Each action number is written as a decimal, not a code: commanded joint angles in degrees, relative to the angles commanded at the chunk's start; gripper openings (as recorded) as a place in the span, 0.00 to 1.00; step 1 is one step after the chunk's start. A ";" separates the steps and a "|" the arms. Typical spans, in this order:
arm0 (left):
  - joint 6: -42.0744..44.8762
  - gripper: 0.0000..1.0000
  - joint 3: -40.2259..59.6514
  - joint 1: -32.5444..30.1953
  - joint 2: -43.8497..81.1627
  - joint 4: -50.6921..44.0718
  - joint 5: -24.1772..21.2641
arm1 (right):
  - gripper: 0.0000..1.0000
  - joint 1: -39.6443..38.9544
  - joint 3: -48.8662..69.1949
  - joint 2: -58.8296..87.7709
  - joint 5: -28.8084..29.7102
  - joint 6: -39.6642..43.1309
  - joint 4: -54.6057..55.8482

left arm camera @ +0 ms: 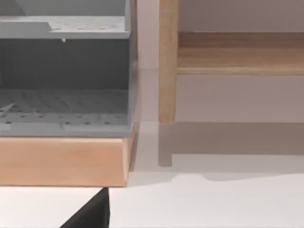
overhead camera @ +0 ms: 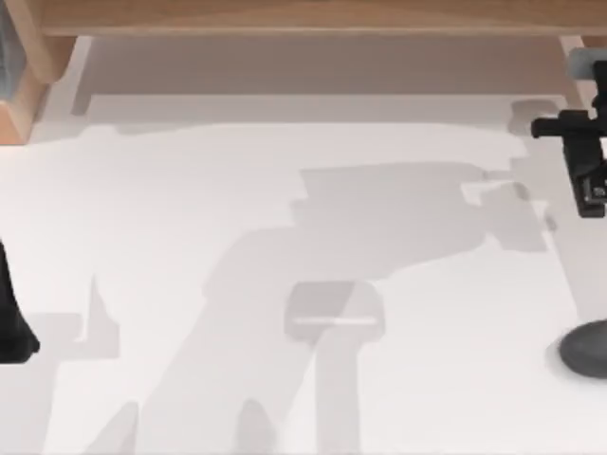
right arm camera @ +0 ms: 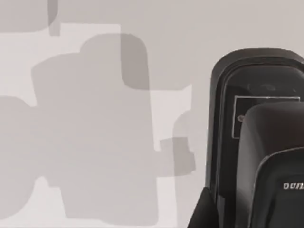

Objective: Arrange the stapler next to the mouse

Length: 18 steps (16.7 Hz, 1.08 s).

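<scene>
The mouse (overhead camera: 586, 349) is a dark grey rounded oval on the white table (overhead camera: 285, 237) at the far right, partly cut off by the top view's right edge. Behind it, also at the right edge, is my right gripper (overhead camera: 588, 185), a black shape with a crossbar. The stapler (right arm camera: 266, 142) looms close in the right wrist view as a black body with a thin grey rectangle on its top. Whether the gripper holds it I cannot tell. My left arm points toward the back left corner of the table.
The black flared shape at the left edge is part of my left gripper. A wooden shelf frame (overhead camera: 285, 19) runs along the back. At the back left, a grey perforated rack (left arm camera: 61, 95) sits on a wooden base beside a wooden post (left arm camera: 167, 61).
</scene>
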<state>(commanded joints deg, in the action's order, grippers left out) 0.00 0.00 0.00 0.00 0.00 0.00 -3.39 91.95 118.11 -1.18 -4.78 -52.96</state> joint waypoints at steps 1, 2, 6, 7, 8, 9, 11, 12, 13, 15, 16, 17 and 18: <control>0.00 1.00 0.00 0.00 0.00 0.00 0.00 | 0.00 0.01 -0.19 0.01 -0.03 -0.02 0.30; 0.00 1.00 0.00 0.00 0.00 0.00 0.00 | 0.00 0.02 -0.41 0.06 -0.08 -0.03 0.61; 0.00 1.00 0.00 0.00 0.00 0.00 0.00 | 0.00 0.04 -1.65 0.71 -0.32 -0.08 1.73; 0.00 1.00 0.00 0.00 0.00 0.00 0.00 | 0.00 0.04 -2.07 1.04 -0.40 -0.09 1.96; 0.00 1.00 0.00 0.00 0.00 0.00 0.00 | 0.00 0.03 -2.54 1.47 -0.46 -0.09 2.16; 0.00 1.00 0.00 0.00 0.00 0.00 0.00 | 0.00 0.03 -3.09 2.01 -0.52 -0.09 2.30; 0.00 1.00 0.00 0.00 0.00 0.00 0.00 | 0.00 0.02 -4.32 3.29 -0.57 -0.09 2.39; 0.00 1.00 0.00 0.00 0.00 0.00 0.00 | 0.00 0.01 -4.64 3.63 -0.57 -0.09 2.38; 0.00 1.00 0.00 0.00 0.00 0.00 0.00 | 0.00 0.01 -4.64 3.63 -0.57 -0.09 2.38; 0.00 1.00 0.00 0.00 0.00 0.00 0.00 | 0.00 0.01 -4.64 3.63 -0.57 -0.09 2.38; 0.00 1.00 0.00 0.00 0.00 0.00 0.00 | 0.00 0.01 -4.64 3.63 -0.57 -0.09 2.38; 0.00 1.00 0.00 0.00 0.00 0.00 0.00 | 0.08 0.01 -4.64 3.63 -0.57 -0.09 2.38; 0.00 1.00 0.00 0.00 0.00 0.00 0.00 | 0.15 0.01 -4.64 3.63 -0.57 -0.09 2.38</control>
<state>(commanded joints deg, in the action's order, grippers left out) 0.00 0.00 0.00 0.00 0.00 0.00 -3.38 87.31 121.75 -1.75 -4.86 -50.58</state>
